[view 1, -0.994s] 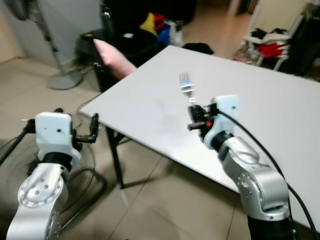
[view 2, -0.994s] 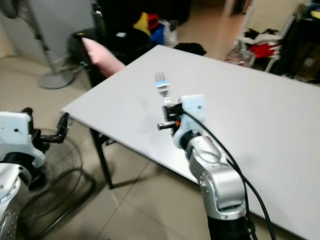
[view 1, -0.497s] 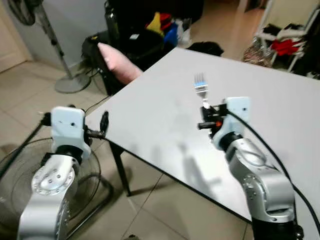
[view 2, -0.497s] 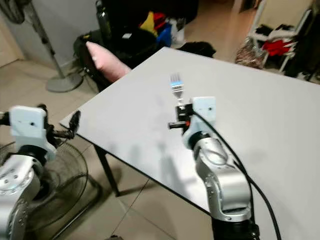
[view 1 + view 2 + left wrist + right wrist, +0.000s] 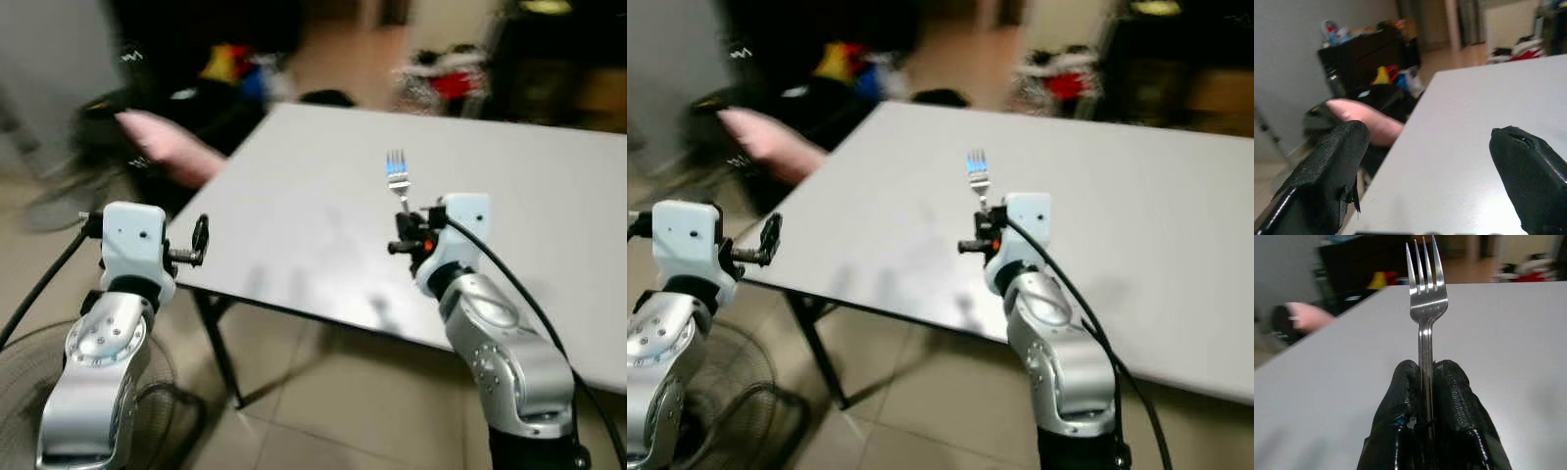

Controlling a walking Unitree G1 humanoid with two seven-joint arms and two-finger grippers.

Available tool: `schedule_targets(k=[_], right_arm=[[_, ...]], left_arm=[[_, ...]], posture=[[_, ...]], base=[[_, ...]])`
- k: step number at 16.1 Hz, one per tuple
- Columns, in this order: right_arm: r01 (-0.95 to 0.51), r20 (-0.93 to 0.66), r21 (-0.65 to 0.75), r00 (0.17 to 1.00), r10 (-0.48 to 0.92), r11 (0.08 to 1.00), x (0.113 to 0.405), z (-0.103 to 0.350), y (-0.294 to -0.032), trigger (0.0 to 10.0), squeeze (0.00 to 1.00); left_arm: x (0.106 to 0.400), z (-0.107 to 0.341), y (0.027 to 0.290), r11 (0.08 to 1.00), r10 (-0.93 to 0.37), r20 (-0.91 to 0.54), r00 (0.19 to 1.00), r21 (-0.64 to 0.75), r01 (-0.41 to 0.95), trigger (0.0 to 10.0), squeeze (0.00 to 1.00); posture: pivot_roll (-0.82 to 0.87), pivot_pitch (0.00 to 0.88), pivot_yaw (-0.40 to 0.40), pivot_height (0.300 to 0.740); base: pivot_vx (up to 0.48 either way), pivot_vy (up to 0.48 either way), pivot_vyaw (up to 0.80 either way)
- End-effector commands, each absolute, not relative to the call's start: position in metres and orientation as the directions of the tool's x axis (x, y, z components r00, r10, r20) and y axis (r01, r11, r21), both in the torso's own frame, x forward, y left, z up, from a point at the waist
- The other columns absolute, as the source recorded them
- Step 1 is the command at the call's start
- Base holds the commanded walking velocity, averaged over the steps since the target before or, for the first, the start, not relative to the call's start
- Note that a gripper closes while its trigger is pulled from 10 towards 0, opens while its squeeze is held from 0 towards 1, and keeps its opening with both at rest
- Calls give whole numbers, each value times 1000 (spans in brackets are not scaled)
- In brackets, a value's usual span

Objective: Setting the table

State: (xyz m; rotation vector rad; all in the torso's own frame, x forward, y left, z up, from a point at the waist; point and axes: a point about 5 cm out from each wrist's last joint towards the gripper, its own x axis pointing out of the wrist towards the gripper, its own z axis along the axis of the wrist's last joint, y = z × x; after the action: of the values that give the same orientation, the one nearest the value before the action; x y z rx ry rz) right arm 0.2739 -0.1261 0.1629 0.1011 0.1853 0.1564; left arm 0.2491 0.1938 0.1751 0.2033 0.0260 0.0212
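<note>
Right hand, clamped on upright fork, now farther over white surface; left hand apart, idle; fork still being carried

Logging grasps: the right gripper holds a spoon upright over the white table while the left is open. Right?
Not quite: the right gripper holds a fork, its tines plain in the right wrist view. The rest stands: white table, left gripper open.
</note>
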Motion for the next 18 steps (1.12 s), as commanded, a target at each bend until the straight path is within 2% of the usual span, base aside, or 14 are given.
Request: schedule_targets(k=[1,2,4,8,14,18], right_arm=[[-138,-166,118,974,157,983,276,166,-127,10000,0],[-138,-162,123,974,157,983,277,167,-127,10000,0],[-142,-163,120,973,161,983,279,167,-126,10000,0],[-226,-191,100,951,242,969,286,167,-117,10000,0],[-320,-207,74,921,329,944,294,164,-103,10000,0],[-331,-214,80,915,341,940,296,163,-101,10000,0]], left_arm=[[250,178,196,974,46,-8,999,221,-43,10000,0],[250,178,197,971,50,-12,999,233,-45,10000,0],[248,178,200,982,87,-6,996,169,-84,10000,0],[244,175,202,981,78,-11,997,177,-75,10000,0],[239,173,207,982,72,-28,997,178,-66,10000,0],[239,172,208,982,69,-35,997,181,-61,10000,0]], posture=[[-144,0,87,740],[-142,0,83,740],[-142,0,77,740],[-139,0,61,740],[-127,0,49,740],[-124,0,50,740]], base=[[0,-480,-800],[0,-480,-413],[0,0,0],[60,0,0],[397,0,0],[403,0,0]])
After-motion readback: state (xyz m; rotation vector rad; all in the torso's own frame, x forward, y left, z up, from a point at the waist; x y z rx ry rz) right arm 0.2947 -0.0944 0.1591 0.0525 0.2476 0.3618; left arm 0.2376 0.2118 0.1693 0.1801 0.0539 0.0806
